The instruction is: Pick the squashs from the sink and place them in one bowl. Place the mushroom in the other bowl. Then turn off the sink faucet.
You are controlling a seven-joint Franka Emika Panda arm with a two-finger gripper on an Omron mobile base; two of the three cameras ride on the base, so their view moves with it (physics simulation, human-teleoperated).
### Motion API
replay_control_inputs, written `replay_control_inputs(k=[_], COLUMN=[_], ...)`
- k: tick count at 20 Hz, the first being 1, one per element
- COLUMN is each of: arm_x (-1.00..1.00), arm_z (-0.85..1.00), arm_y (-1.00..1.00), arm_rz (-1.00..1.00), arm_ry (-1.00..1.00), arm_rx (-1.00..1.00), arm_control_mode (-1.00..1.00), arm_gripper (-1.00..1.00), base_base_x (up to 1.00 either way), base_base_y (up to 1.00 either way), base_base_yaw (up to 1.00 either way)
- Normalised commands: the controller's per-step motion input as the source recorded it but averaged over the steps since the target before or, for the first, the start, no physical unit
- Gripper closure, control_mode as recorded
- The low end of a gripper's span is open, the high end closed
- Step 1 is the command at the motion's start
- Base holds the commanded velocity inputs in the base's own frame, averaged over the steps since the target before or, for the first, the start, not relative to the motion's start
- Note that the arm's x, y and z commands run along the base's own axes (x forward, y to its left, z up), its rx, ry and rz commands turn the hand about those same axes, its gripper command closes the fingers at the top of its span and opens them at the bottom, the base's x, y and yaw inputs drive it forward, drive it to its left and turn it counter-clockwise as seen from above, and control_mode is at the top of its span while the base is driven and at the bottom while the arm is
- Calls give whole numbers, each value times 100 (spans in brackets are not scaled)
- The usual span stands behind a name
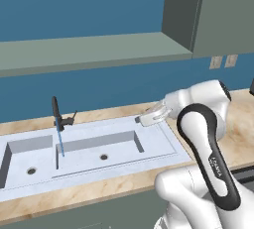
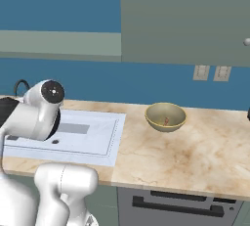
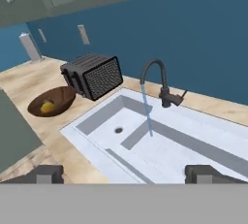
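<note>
A thin blue stream of water (image 3: 147,114) runs from the slim dark gooseneck faucet (image 3: 162,83) into the pale grey-white two-basin sink (image 3: 160,145); both basins look bare apart from their dark drain holes. The faucet stands at the back rim of the sink, its small lever sticking out to one side. In the hand view, the wide dark brown wooden bowl (image 3: 51,101) sits on the desk just past the end of the sink, with the yellow squash (image 3: 47,106) lying in it; I cannot make out the dark green one. Right behind that bowl stands a black toaster (image 3: 94,76) with a mesh side. In the right base view, the smaller olive-tan bowl (image 2: 165,116) rests on the other side of the sink, well apart from it, and a tiny reddish-brown mushroom (image 2: 167,121) lies inside.

The white arm's hand (image 1: 150,117) hangs over the right end of the sink, fingers spread wide and holding nothing.

The desk (image 2: 195,156) is beige marbled stone, running along a deep blue wall (image 2: 97,80). Two pale outlets (image 2: 211,73) are set in that wall, grey-green cabinets (image 2: 185,19) hang above, and a dark oven front (image 2: 180,205) sits below the desk.
</note>
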Motion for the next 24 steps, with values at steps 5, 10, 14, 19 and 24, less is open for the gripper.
replay_control_inputs(k=[5, 10, 14, 19, 24], arm_x=[52, 59, 44, 41, 30], arm_z=[-33, -35, -22, -17, -32], arm_y=[33, 46, 13, 0, 7], arm_rz=[11, 10, 3, 1, 9], arm_ry=[0, 0, -5, -7, -8], arm_rx=[10, 9, 0, 0, 4], arm_control_mode=[-100, -100, -100, -100, -100], arm_gripper=[-100, -100, -100, -100, -100], base_base_x=[0, 0, 0, 0, 0], base_base_y=[0, 0, 0, 0, 0], base_base_yaw=[0, 0, 0, 0, 0])
